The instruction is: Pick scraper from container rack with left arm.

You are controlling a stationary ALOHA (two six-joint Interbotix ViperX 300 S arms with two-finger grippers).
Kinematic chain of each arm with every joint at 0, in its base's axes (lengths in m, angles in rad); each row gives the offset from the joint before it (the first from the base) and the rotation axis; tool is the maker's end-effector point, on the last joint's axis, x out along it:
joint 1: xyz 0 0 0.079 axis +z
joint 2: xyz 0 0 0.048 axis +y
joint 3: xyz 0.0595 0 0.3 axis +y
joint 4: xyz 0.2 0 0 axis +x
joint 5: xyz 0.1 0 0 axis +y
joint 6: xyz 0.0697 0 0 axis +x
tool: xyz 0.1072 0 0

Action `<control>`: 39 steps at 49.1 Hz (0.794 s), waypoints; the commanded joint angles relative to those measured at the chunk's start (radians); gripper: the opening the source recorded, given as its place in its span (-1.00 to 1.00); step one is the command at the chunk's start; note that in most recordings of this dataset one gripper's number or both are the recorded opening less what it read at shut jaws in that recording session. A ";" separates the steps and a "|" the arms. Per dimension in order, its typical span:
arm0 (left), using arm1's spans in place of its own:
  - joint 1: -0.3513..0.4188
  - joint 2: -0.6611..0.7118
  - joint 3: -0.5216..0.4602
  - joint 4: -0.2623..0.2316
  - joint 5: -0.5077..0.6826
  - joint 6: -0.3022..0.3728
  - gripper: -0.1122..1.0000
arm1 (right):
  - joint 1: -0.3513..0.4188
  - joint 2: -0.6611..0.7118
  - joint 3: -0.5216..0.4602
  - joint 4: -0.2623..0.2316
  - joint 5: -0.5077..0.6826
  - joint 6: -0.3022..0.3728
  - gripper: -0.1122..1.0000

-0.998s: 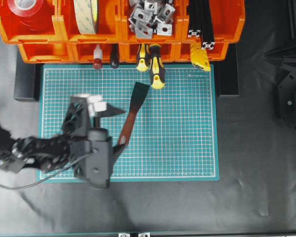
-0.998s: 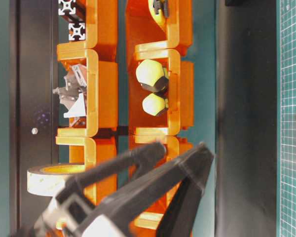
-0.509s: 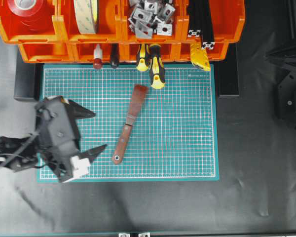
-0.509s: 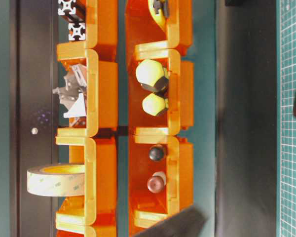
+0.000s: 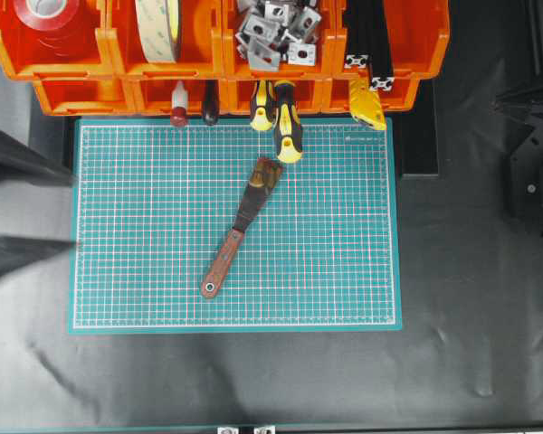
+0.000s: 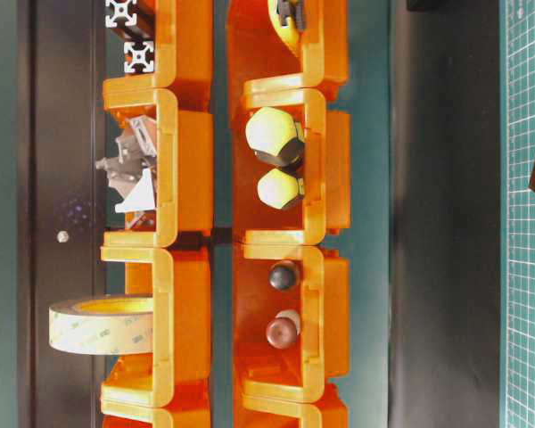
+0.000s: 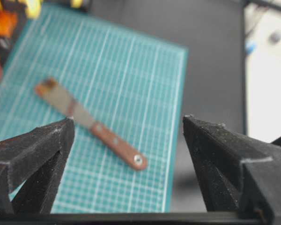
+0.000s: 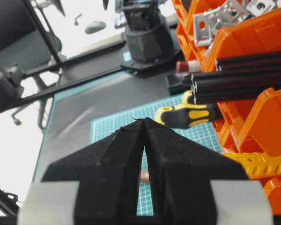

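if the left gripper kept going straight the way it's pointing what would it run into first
Probably the scraper: in the wrist view the open left gripper frames its wooden handle, lying loose on the green cutting mat. Depth is unclear, so it might touch the mat first.

the scraper (image 5: pixel 238 227) has a reddish-brown wooden handle and a dull, rust-mottled metal blade. the container rack (image 5: pixel 217 50) is glossy orange plastic. the cutting mat (image 5: pixel 344 271) looks matt green, and the left gripper (image 7: pixel 126 140) fingers (image 7: pixel 37 150) are rough, grainy black.
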 commanded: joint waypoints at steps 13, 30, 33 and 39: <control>0.003 -0.281 0.003 0.005 -0.005 0.316 0.76 | -0.003 -0.006 -0.025 -0.002 -0.002 0.000 -0.81; 0.023 -0.334 0.066 0.005 -0.055 0.327 0.74 | -0.003 -0.006 -0.021 -0.002 -0.014 -0.002 -0.81; 0.035 -0.337 0.077 0.005 -0.081 0.327 0.74 | -0.003 -0.006 -0.020 -0.002 -0.014 -0.002 -0.81; 0.075 -0.341 0.089 0.005 -0.138 0.325 0.72 | -0.005 -0.006 -0.018 -0.002 -0.023 -0.002 -0.81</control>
